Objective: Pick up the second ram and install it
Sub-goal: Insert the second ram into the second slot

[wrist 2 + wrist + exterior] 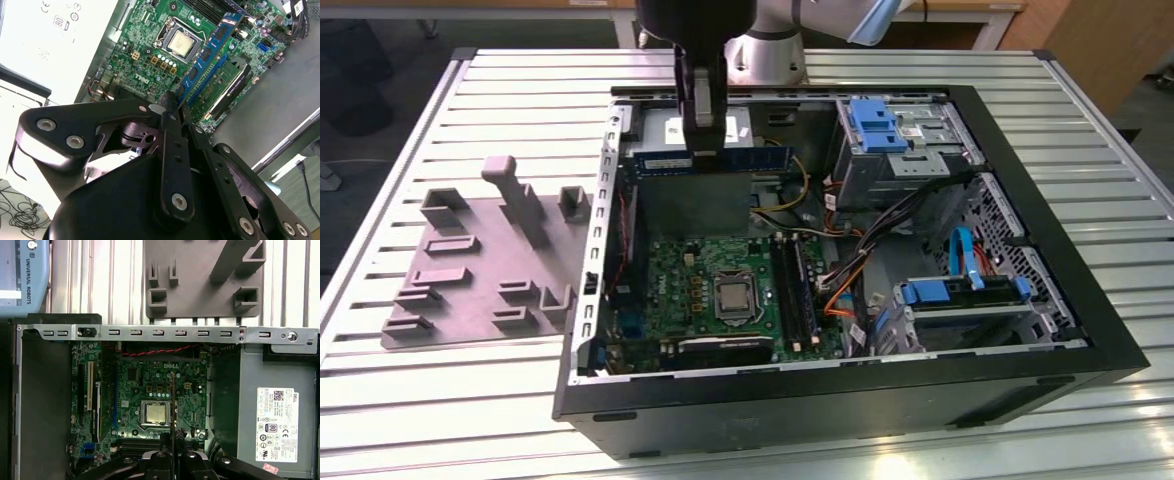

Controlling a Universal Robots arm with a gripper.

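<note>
— Table (pixel 454 420) first: what stands on those metal slats?
— An open black computer case (pixel 854 405), lying with its inside facing up. Just beside it, toward the exterior view's left, lies a grey fixture plate (pixel 487 230) with raised blocks.
— And inside the case?
— A green motherboard (pixel 670 285) on the bottom and a grey power supply (pixel 240 405) next to it. Blue drive brackets (pixel 878 125) sit toward the exterior view's right, and coloured cables (pixel 847 270) run between the board and the drives.
— Where is the gripper (pixel 704 150)?
— It hangs over the open case, above the motherboard and apart from it.
— Its fingers?
— Clamped together on the second ram (pixel 754 160), near the stick's middle. In the exterior view the blue stick lies level and juts out on both sides of the fingers. In the second wrist view the second ram (pixel 210 50) runs away from the fingertips, dark chips in a row along its face.
— So it is not in a slot?
— No, it is in the air. The long black slots (pixel 794 285) lie below, beside the processor (pixel 735 297). In the second wrist view a green memory stick (pixel 225 85) sits in one of them, and the held stick runs alongside it. In the first wrist view the second ram (pixel 172 400) shows edge-on as a thin line just beside the processor.
</note>
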